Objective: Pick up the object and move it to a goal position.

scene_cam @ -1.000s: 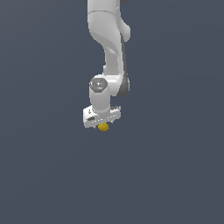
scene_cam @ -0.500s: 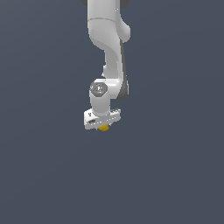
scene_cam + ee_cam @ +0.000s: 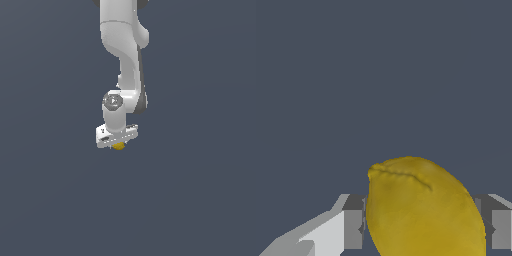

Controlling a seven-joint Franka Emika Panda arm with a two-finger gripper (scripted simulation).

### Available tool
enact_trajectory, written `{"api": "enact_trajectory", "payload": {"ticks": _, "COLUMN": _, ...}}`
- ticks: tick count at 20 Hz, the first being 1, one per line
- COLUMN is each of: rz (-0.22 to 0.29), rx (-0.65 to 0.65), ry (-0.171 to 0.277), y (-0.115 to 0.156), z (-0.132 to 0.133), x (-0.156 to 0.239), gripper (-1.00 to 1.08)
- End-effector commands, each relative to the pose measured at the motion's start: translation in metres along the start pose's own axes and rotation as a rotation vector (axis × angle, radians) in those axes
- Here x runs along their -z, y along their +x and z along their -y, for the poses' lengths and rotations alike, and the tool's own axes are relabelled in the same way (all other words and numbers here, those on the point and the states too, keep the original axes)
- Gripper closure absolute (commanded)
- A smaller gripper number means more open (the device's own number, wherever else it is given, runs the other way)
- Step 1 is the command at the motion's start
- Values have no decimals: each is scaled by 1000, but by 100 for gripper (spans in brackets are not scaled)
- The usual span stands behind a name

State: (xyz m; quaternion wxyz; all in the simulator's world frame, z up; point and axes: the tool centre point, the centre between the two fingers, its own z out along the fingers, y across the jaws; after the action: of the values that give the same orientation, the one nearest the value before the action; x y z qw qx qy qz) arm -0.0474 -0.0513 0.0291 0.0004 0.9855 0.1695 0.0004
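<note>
The object, a small yellow lemon-like oval (image 3: 423, 210) with bumpy skin and a pointed end, fills the space between my two fingers in the wrist view. The grey finger pads (image 3: 353, 229) press against its sides. In the exterior view only a small yellow part of the lemon (image 3: 119, 146) shows beneath the white gripper (image 3: 118, 144), which points straight down over it. The gripper is shut on the lemon. I cannot tell whether the lemon rests on the dark surface or hangs just above it.
A plain dark grey-blue surface (image 3: 200, 200) fills both views. The white arm (image 3: 122, 45) reaches down from the top of the exterior view. No other objects and no goal marker show.
The wrist and gripper have sunk a little over the lemon and then held still. The lemon has stayed in the same place under the gripper.
</note>
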Motion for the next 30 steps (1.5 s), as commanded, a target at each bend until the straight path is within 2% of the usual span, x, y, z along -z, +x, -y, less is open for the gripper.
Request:
{"api": "enact_trajectory", "payload": {"ticks": 1, "rz": -5, "rx": -2, "ry": -3, "y": 2, "z": 1, "x": 2, "gripper": 108}}
{"api": "enact_trajectory", "payload": {"ticks": 10, "rz": -75, "rx": -35, "ry": -46, "y": 30, "z": 13, "x": 29, "gripper": 108}}
{"api": "enact_trajectory", "payload": {"ticks": 30, "rz": -354, "rx": -170, "ry": -224, "y": 125, "z": 64, "x": 151, "gripper": 108}}
